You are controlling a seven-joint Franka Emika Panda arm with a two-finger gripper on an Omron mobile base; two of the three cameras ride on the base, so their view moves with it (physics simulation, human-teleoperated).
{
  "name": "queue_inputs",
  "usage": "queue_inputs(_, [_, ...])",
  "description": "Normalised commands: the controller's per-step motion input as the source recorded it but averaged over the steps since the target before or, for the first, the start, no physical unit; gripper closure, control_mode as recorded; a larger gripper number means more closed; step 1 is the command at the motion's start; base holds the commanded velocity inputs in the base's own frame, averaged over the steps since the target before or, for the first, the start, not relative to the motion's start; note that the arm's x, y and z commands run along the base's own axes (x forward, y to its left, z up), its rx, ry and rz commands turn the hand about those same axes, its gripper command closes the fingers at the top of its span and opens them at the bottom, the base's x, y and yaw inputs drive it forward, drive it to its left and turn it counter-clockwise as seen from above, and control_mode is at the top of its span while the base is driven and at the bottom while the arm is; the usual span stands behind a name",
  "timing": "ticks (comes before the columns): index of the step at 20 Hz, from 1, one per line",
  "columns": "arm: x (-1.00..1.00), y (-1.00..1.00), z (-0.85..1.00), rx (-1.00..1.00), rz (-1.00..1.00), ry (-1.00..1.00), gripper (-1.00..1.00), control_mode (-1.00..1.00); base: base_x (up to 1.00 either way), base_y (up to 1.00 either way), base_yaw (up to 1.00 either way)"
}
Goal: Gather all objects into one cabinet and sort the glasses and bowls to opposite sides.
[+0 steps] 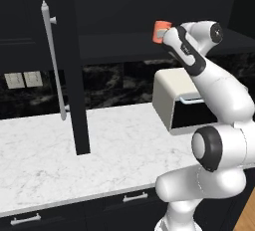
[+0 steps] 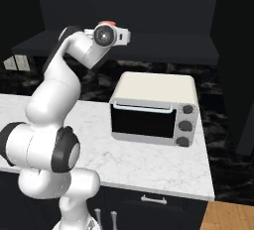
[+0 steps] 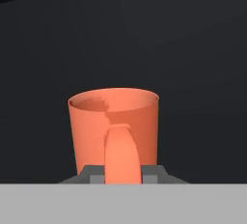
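The cabinet door [image 1: 74,65] stands open at left; to its right, on the dark shelf [image 1: 119,46], the gripper [image 3: 123,175] has its fingers nearly closed around the orange mug's [image 3: 114,127] handle (mug upright). Judging by this, gathering has barely begun and the sorting remains.

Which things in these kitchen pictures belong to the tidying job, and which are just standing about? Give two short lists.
Part of the job:
- orange mug, its handle between the gripper fingers
- black cabinet door with the long silver handle
- cabinet shelf

Just standing about:
- toaster oven
- marble counter
- wall sockets
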Motion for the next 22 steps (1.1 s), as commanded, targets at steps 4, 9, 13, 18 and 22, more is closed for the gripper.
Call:
queue_inputs(4, [-0.87, -0.04, 0.0, 0.0, 0.0, -0.04, 1.0, -1.0, 0.0, 0.0, 0.0])
queue_inputs(9, [-0.96, -0.02, 0.11, 0.0, 0.0, -0.01, 1.0, -1.0, 0.0, 0.0, 0.0])
queue_inputs(13, [-0.72, 0.0, 0.28, 0.0, 0.0, 0.0, 1.0, -1.0, 0.0, 0.0, 0.0])
queue_inputs(18, [-0.6, 0.0, 0.26, -0.01, 0.0, 0.01, 1.0, -1.0, 0.0, 0.0, 0.0])
queue_inputs(22, [-0.83, 0.0, 0.07, -0.06, 0.0, 0.12, 1.0, -1.0, 0.0, 0.0, 0.0])
